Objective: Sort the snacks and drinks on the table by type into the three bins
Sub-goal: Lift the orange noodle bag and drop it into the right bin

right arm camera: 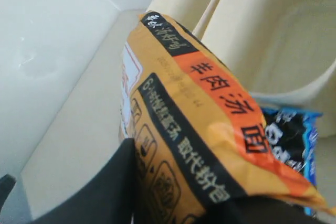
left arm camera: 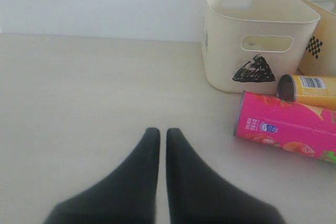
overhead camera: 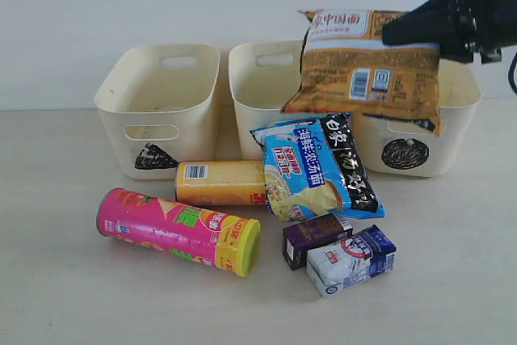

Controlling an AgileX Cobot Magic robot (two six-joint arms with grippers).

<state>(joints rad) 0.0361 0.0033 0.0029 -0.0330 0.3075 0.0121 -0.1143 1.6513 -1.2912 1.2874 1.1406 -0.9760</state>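
My right gripper [overhead camera: 402, 31] pinches the orange packet [overhead camera: 363, 70] by its top edge, up in the air over the right bin [overhead camera: 462, 115]. It looks light, soft and crinkly, and hangs floppy. My left gripper [left arm camera: 158, 139] is squeezed together, holding nothing.

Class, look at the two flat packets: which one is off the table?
The orange packet, held up by the right gripper; the blue-black packet lies on the table.

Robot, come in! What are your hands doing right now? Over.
Right gripper shut on orange packet, held up near circle bin. Left gripper shut, empty. Blue-black packet just below it.
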